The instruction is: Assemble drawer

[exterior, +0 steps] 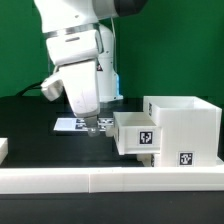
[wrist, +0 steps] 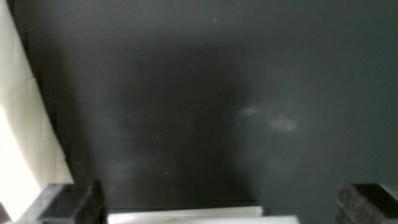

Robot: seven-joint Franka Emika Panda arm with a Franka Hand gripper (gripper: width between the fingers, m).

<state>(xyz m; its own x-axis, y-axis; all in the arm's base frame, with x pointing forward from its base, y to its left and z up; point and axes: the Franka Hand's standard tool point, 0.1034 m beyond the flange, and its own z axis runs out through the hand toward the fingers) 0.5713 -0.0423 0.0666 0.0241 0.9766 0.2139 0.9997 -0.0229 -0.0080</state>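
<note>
The white cube housing [exterior: 185, 125] stands at the exterior view's right, with a tag on its front. A small white tray [exterior: 135, 135] with a tag sticks out of its side toward the exterior view's left. My gripper [exterior: 92, 128] hangs low over the black table just beside that tray, next to the marker board [exterior: 70, 125]. In the wrist view the gripper [wrist: 217, 205] is open: the dark fingers [wrist: 71, 205] stand wide apart. A white flat edge [wrist: 187, 217] lies between them without touching either; I cannot tell what it is.
A low white border wall [exterior: 100, 178] runs along the front of the table. A white piece [exterior: 3, 148] shows at the exterior view's far left edge, cut off. A pale strip [wrist: 15, 110] runs along one side of the wrist view.
</note>
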